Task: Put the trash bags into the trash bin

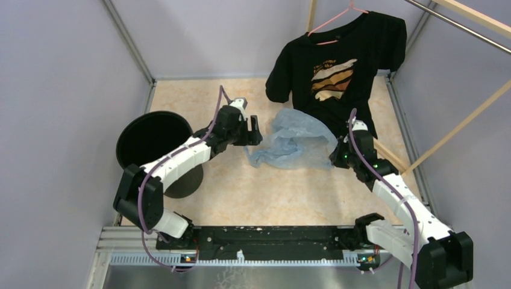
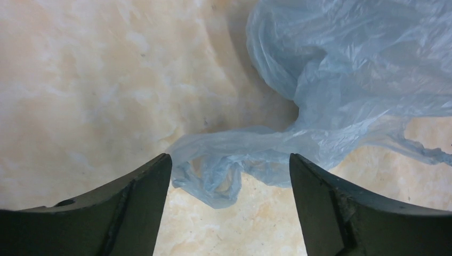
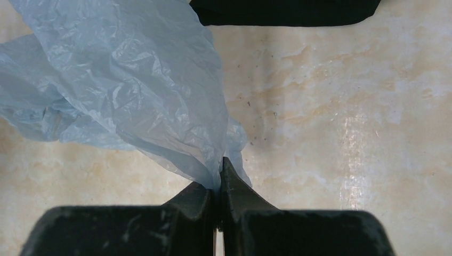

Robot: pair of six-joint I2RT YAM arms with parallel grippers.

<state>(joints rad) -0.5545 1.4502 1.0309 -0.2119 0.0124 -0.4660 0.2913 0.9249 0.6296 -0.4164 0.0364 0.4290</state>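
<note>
The pale-blue trash bag (image 1: 296, 141) lies crumpled on the marble floor in the middle, also in the left wrist view (image 2: 341, 80) and right wrist view (image 3: 122, 80). My right gripper (image 1: 335, 156) is shut on the bag's right edge; the film is pinched between its fingers (image 3: 218, 178). My left gripper (image 1: 255, 133) is open just above the bag's left end, whose tip lies between the fingers (image 2: 230, 162). The round black trash bin (image 1: 153, 147) stands at the left, beside the left arm.
A black printed T-shirt (image 1: 337, 66) hangs on a pink hanger at the back, its hem just behind the bag (image 3: 282, 10). Wooden rails (image 1: 464, 120) run along the right wall. Grey walls enclose the floor.
</note>
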